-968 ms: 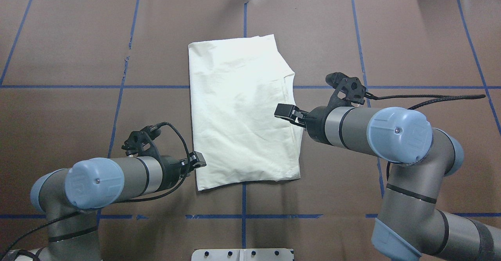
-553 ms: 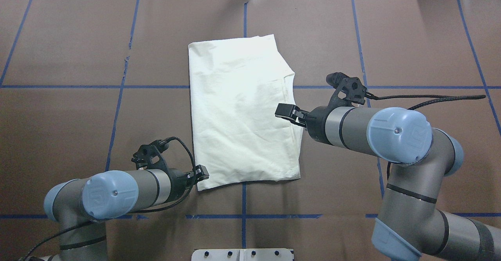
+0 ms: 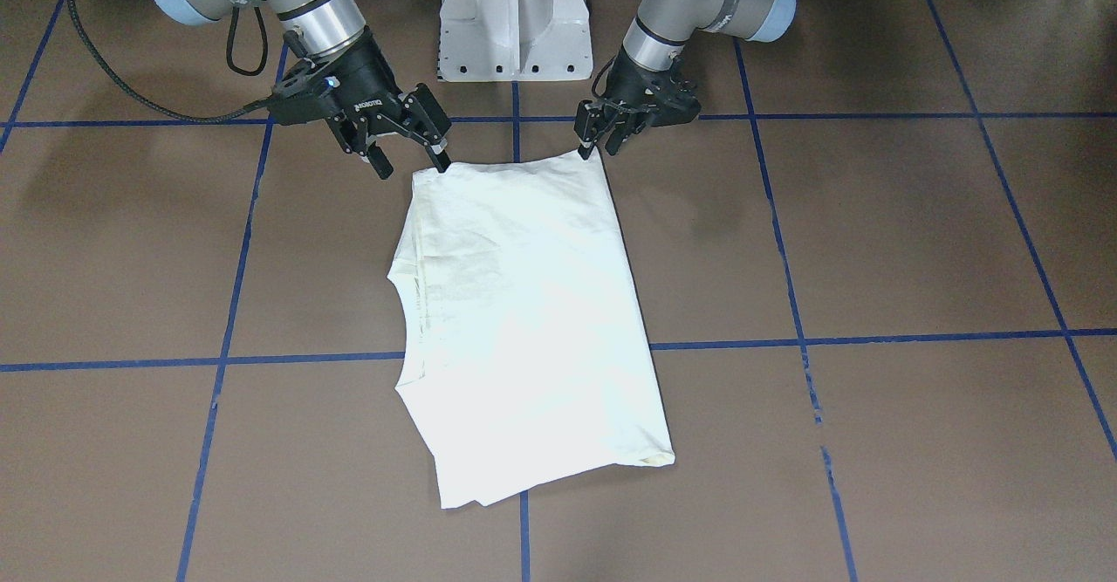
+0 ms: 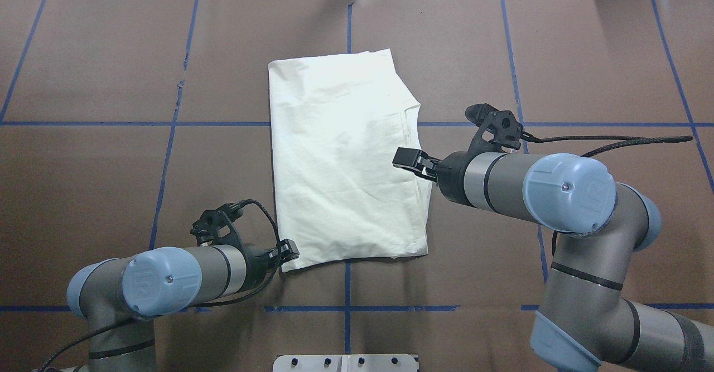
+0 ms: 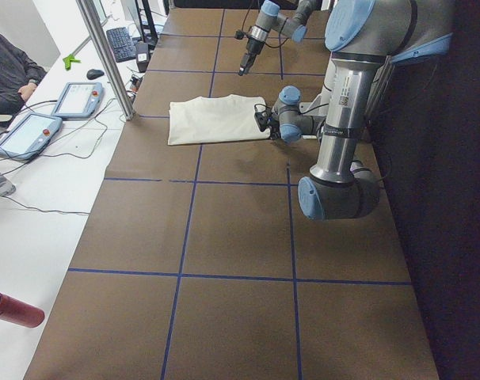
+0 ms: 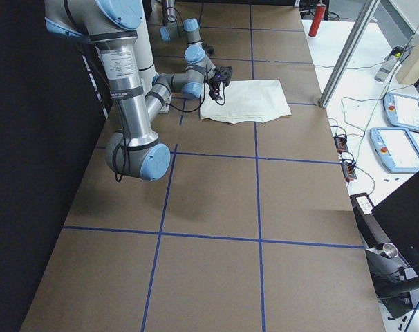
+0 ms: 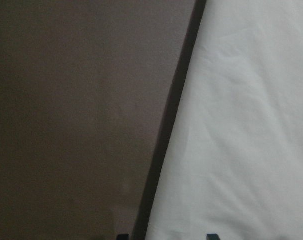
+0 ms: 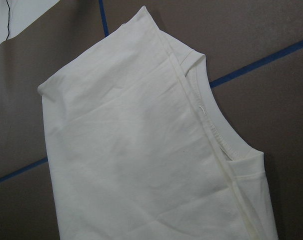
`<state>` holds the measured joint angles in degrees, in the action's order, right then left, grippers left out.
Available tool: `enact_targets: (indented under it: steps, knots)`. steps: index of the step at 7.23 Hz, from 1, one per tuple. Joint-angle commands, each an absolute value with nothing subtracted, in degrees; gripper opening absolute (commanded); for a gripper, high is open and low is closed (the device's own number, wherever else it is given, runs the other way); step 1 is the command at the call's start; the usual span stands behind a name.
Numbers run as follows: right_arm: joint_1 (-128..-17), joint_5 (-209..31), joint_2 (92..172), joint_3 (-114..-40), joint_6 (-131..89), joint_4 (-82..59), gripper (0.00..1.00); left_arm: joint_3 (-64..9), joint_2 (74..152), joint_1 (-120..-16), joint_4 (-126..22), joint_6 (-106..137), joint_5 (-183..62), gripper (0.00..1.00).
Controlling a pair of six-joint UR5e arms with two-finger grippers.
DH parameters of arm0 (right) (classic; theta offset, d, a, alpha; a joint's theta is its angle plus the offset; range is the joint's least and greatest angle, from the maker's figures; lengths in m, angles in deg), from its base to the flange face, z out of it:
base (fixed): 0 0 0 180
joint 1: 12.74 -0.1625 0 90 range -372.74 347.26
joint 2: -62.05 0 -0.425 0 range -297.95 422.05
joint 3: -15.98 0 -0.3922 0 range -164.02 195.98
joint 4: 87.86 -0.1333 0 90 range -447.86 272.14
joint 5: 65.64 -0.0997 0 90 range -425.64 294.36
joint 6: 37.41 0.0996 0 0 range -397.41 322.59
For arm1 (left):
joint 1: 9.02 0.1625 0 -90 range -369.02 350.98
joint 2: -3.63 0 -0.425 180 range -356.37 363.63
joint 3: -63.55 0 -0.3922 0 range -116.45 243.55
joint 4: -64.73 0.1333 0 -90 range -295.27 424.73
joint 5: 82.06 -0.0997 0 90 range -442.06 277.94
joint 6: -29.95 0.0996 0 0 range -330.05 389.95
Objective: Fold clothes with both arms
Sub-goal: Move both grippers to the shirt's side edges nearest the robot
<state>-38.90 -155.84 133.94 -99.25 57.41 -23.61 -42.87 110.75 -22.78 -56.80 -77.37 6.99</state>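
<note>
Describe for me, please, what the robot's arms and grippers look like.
Both the left arm and the right arm are grey-and-silver tubes with light-blue round joint caps and black bands. A black braided cable runs along each. The left gripper and the right gripper are black two-finger claws; the right one's body bears white lettering.

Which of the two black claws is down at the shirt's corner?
The left gripper, low at the T-shirt's near corner on the robot's left side. The right gripper hangs open, higher above the cloth, as the side view shows.
</note>
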Motion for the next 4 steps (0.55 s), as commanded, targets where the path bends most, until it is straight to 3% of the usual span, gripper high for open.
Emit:
enact_targets:
  steps: [1,4]
  knots:
    - [-38.9,-155.8,133.9,-99.2,57.4,-23.6,1.00,-40.7,112.8,-22.7,-56.7,-77.5,5.3,0.55]
    - [-38.9,-155.8,133.9,-99.2,57.4,-23.6,1.00,-39.8,113.0,-22.7,-57.0,-77.3,5.4,0.55]
